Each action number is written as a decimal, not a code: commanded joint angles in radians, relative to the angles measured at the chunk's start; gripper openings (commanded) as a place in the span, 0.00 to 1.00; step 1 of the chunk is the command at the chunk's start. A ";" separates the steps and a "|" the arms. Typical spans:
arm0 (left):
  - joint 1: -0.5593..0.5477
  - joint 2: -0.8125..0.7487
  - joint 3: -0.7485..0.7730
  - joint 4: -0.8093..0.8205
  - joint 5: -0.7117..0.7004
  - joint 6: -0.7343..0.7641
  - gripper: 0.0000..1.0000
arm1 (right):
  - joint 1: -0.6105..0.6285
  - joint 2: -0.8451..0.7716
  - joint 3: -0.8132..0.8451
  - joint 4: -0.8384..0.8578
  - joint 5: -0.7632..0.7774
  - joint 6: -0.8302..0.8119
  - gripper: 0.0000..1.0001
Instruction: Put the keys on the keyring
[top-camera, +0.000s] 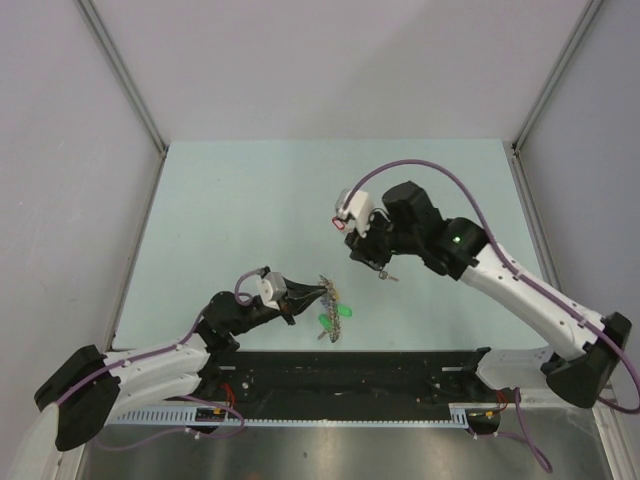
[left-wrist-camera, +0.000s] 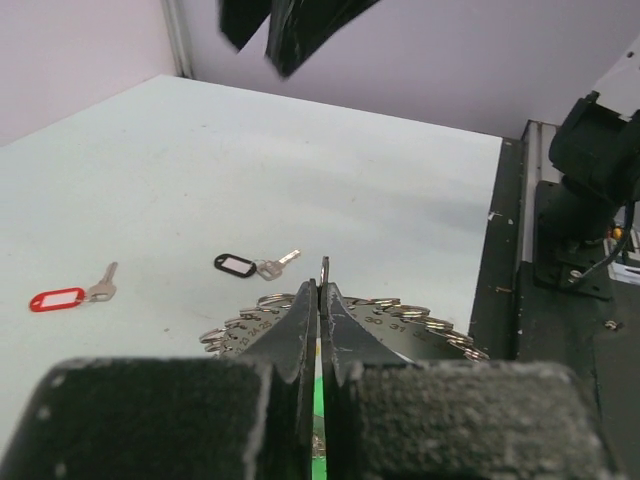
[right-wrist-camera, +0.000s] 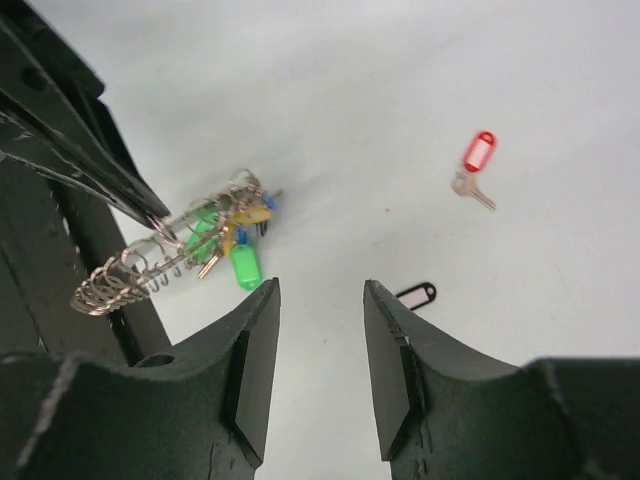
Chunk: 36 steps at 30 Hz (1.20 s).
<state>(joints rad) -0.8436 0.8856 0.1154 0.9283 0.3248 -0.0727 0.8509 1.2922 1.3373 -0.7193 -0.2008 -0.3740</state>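
Observation:
My left gripper (top-camera: 316, 292) is shut on the rim of the keyring (top-camera: 329, 300), a metal hoop lined with small loops and held up on edge. In the left wrist view the shut fingertips (left-wrist-camera: 322, 292) pinch its numbered edge (left-wrist-camera: 400, 322). Green, blue and yellow tags (right-wrist-camera: 245, 268) hang from the keyring (right-wrist-camera: 150, 262). My right gripper (right-wrist-camera: 320, 300) is open and holds nothing, hovering above the table. A black-tagged key (right-wrist-camera: 415, 295) lies just beyond its right finger. A red-tagged key (right-wrist-camera: 478, 155) lies farther off. Both keys also show in the left wrist view, black (left-wrist-camera: 240, 265) and red (left-wrist-camera: 65, 297).
The pale green table (top-camera: 250, 200) is enclosed by grey walls with metal corner posts (top-camera: 125, 80). A black rail (top-camera: 350, 375) runs along the near edge between the arm bases. The right arm (top-camera: 520, 290) reaches in from the right side.

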 joint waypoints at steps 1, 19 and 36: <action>0.046 -0.025 -0.022 0.168 0.003 -0.068 0.01 | -0.081 -0.142 -0.131 0.173 -0.066 0.141 0.43; 0.212 -0.004 -0.057 0.283 0.227 -0.157 0.01 | -0.214 -0.194 -0.460 0.408 0.230 0.414 0.54; 0.258 0.061 -0.011 0.233 0.323 -0.153 0.01 | -0.305 0.179 -0.464 0.446 0.183 0.437 0.31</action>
<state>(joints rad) -0.5976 0.9470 0.0566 1.1137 0.6308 -0.2279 0.5701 1.4220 0.8722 -0.3431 0.0299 0.0692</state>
